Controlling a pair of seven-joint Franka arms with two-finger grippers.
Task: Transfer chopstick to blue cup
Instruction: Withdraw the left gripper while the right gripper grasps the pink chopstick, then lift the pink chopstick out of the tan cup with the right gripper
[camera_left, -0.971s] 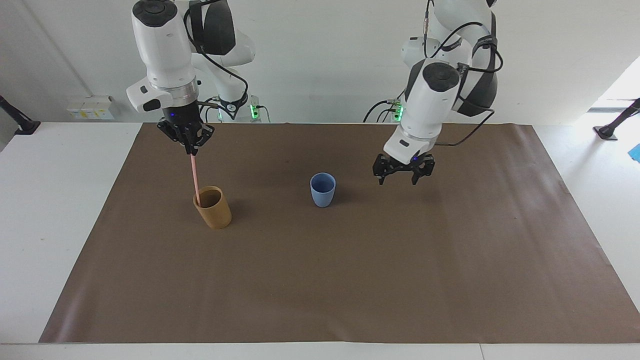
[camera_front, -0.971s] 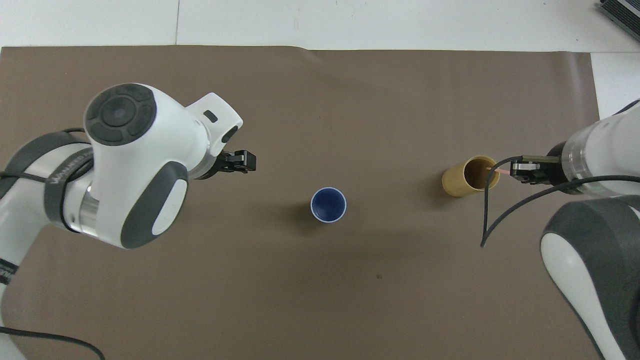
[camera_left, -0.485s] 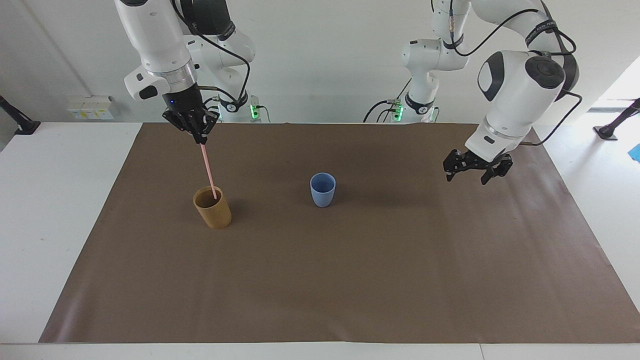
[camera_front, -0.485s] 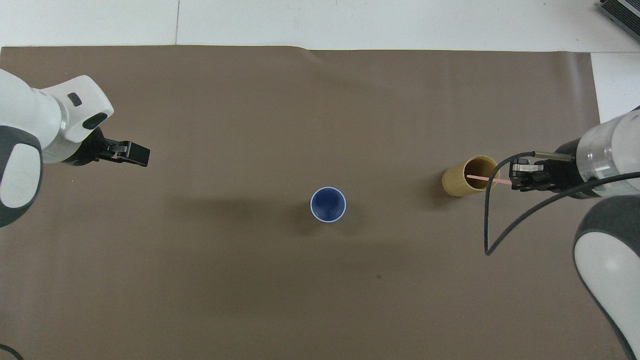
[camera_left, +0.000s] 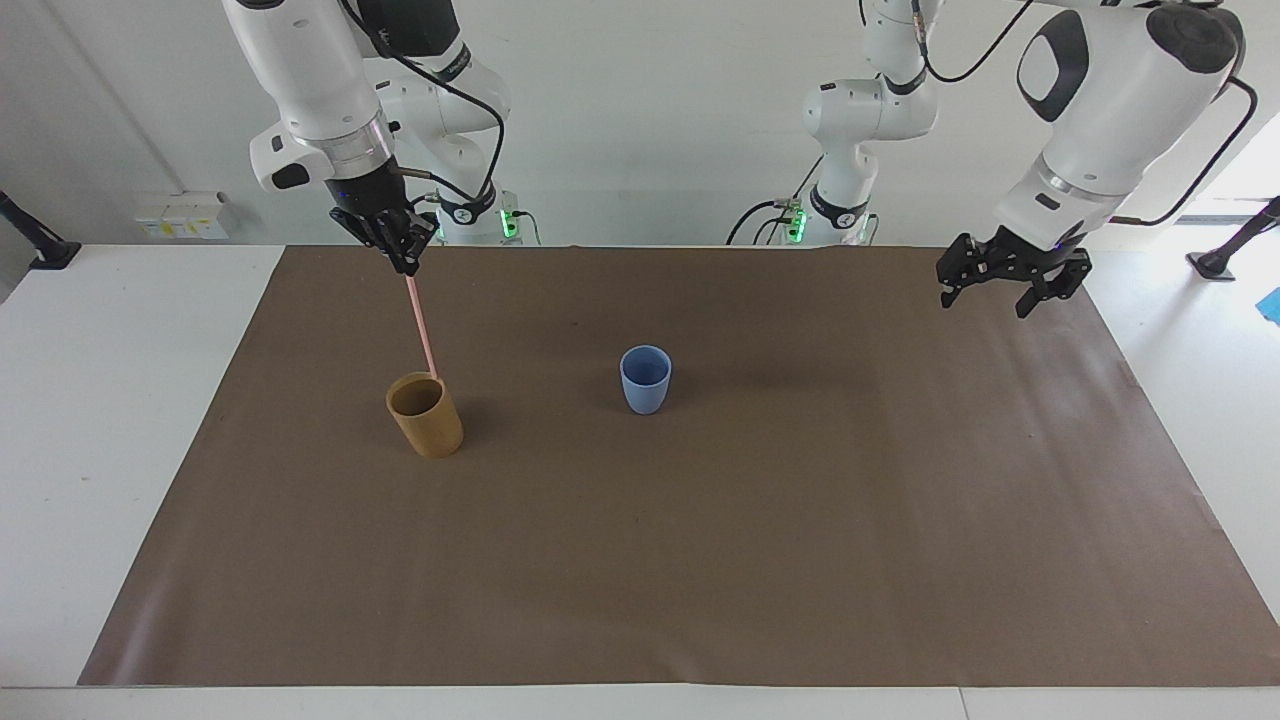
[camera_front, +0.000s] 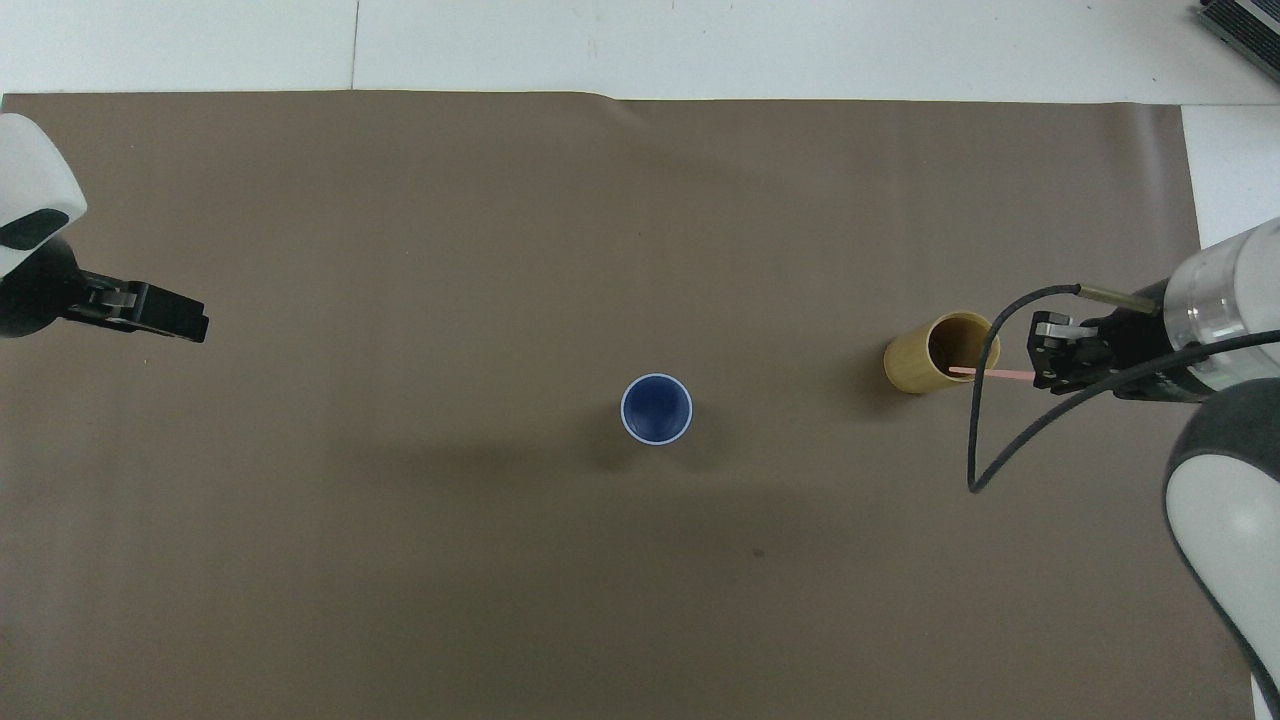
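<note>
Since the earlier frames the right gripper (camera_left: 405, 262) has risen and drawn the chopstick (camera_left: 421, 327) almost clear of the tan cup (camera_left: 425, 414), while the left gripper (camera_left: 1004, 287) has swung away from the blue cup (camera_left: 645, 379) to the left arm's end of the bench (camera_left: 140, 400). Pinched at its top by the right gripper's 2 closed fingers, the chopstick hangs straight below that gripper, slightly tilted. Its lower tip sits at the tan cup's rim; whether it is just inside or just above, the facing view does not settle. That blue cup stands upright on the brown mat (camera_left: 700, 540), well apart from both grippers, toward the bench's middle. Over the mat's edge, the left gripper's fingers are spread wide with nothing between them.
</note>
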